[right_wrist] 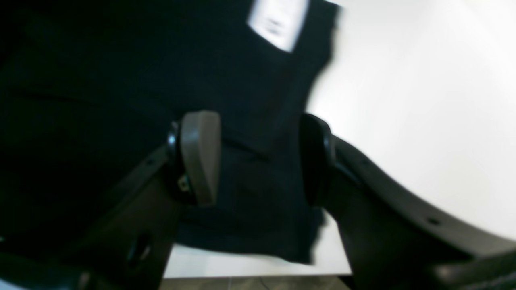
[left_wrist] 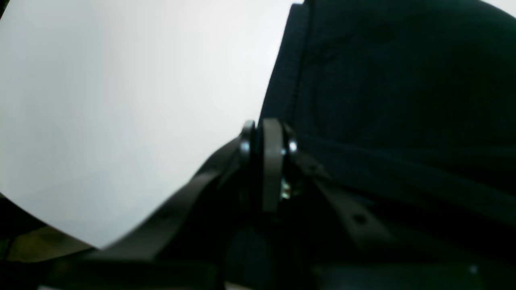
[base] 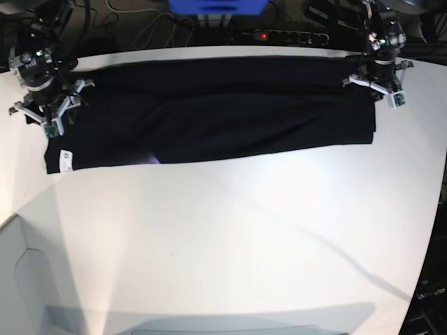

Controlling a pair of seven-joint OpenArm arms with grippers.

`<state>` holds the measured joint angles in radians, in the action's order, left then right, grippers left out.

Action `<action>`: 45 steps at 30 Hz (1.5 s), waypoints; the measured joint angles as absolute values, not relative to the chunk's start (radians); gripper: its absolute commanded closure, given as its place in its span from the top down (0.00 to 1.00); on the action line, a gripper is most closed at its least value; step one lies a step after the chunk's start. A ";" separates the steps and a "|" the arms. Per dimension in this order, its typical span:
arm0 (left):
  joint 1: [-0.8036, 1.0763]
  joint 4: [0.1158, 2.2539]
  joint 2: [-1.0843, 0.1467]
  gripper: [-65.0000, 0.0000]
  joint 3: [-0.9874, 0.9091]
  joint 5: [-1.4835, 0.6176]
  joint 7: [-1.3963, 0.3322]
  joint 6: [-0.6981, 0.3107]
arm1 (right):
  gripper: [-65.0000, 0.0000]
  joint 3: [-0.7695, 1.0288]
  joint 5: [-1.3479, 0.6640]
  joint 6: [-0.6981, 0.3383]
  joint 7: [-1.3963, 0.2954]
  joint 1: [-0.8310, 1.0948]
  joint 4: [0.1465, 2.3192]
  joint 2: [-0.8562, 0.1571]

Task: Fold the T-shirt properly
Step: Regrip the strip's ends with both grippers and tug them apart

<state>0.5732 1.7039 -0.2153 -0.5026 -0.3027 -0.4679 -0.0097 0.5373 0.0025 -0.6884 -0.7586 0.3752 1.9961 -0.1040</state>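
The black T-shirt (base: 209, 118) lies as a long band across the far half of the white table (base: 223, 244). Its small white tag (base: 66, 159) shows at the band's left end. My right gripper (right_wrist: 258, 161) hovers open over that end, with cloth (right_wrist: 121, 80) and the tag (right_wrist: 278, 22) under its spread fingers. In the base view it is at the left (base: 50, 120). My left gripper (left_wrist: 264, 161) is at the band's right end (base: 386, 91). Its fingers are pressed almost together where the shirt's hem (left_wrist: 282, 72) runs into them.
A black power strip (base: 279, 35), cables and a blue object (base: 216, 7) sit behind the table's far edge. The table's far edge (right_wrist: 258, 274) shows under the right gripper. A grey shadowed panel (base: 21, 279) lies at the lower left.
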 measured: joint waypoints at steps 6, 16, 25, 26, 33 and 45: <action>0.574 1.705 -0.216 0.06 -0.502 -0.303 -0.468 -0.010 | 0.50 0.500 0.002 -0.688 -0.755 0.377 1.984 -0.075; 0.629 1.740 -0.216 0.78 -0.503 -0.295 -0.470 -0.005 | 0.50 0.480 0.007 -0.688 -0.755 0.369 1.921 -0.075; 0.668 1.880 -0.210 0.69 -0.509 -0.302 -0.472 -0.007 | 0.50 0.480 0.007 -0.688 -0.750 0.369 1.921 -0.075; 0.667 1.879 -0.208 0.69 -0.509 -0.302 -0.472 -0.007 | 0.50 0.480 0.007 -0.688 -0.751 0.369 1.921 -0.075; 0.638 1.750 -0.207 0.70 -0.488 -0.299 -0.474 -0.005 | 0.49 0.480 0.007 -0.688 -0.749 0.369 1.921 -0.075; 0.614 1.683 -0.213 0.44 -0.416 -0.320 -0.402 -0.018 | 0.49 0.480 0.007 -0.688 -0.749 0.369 1.921 -0.075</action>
<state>0.6140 1.6833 -0.2127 -0.4160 -0.3199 -0.4015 -0.0181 0.4801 0.0071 -0.6880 -0.7486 0.3687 1.9213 -0.0746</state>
